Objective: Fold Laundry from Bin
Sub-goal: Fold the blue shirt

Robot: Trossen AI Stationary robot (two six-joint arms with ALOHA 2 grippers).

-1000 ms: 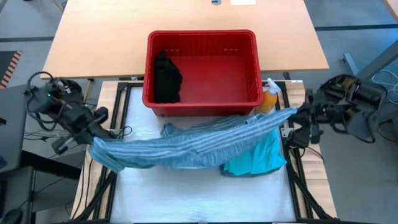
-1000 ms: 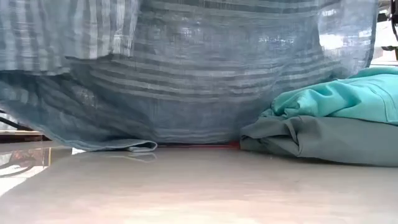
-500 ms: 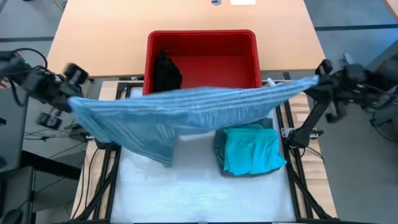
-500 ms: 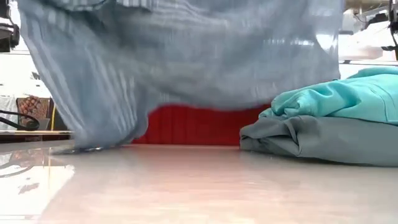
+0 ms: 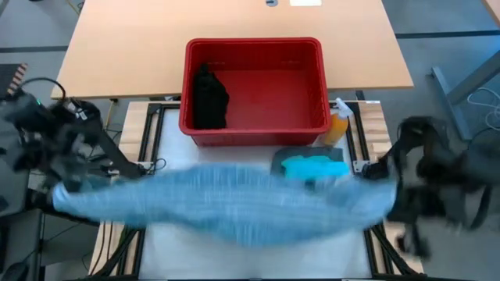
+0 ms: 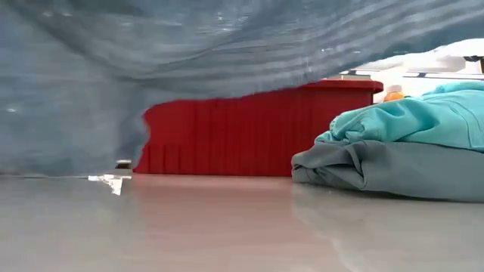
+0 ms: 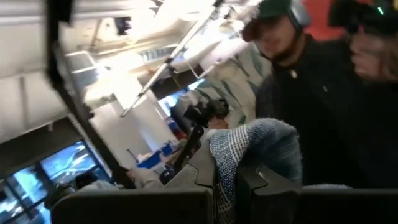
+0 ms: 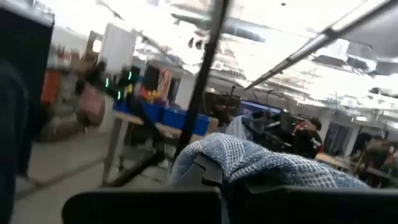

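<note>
High view first: the white surface carries everything, and the red bin standing at its far edge serves as the landmark. Nearer the camera than the bin, a blue-grey striped cloth stretches across almost the full width of the surface, blurred, its two ends held up at either side. In the low view this cloth hangs as a wide curtain in front of the bin's slotted wall, its lower edge sagging towards the surface on one side.

Left end effector sits well to the left of the bin and nearer the camera; the left wrist view shows its fingers pinched tight on a bunched fold of the striped cloth. Right end effector sits to the right of the bin and likewise nearer, clamped on the cloth's other end, which bulges over its fingers in the right wrist view.

Just in front of the bin's right corner lies a folded stack: a teal garment on top of a grey-green garment. Inside the bin, against its left wall, a black garment lies crumpled. An orange spray bottle stands just beside the bin's right front corner. A person in dark clothing shows beyond the surface in the left wrist view.
</note>
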